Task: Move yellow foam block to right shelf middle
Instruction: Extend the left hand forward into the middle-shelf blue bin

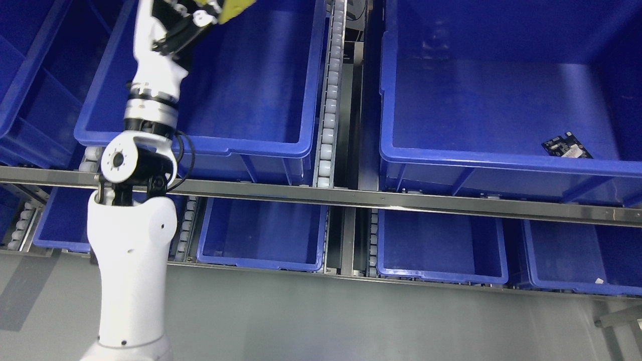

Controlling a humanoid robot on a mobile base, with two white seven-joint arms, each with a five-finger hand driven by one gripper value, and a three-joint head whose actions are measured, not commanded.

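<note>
My left arm (133, 240) rises from the lower left over the left blue bin (251, 95) on the middle shelf level. Its hand (200, 15) is at the top edge, partly cut off by the frame. A corner of the yellow foam block (234, 9) shows in the hand's fingers, held above that left bin. The large blue bin on the right (501, 100) is on the same level. The right arm is out of sight.
A small dark circuit board (567, 145) lies in the right bin near its front wall. A white roller track (328, 100) separates the two bins. A metal rail (381, 198) crosses below them, with several smaller blue bins (266, 235) underneath. Grey floor lies along the bottom.
</note>
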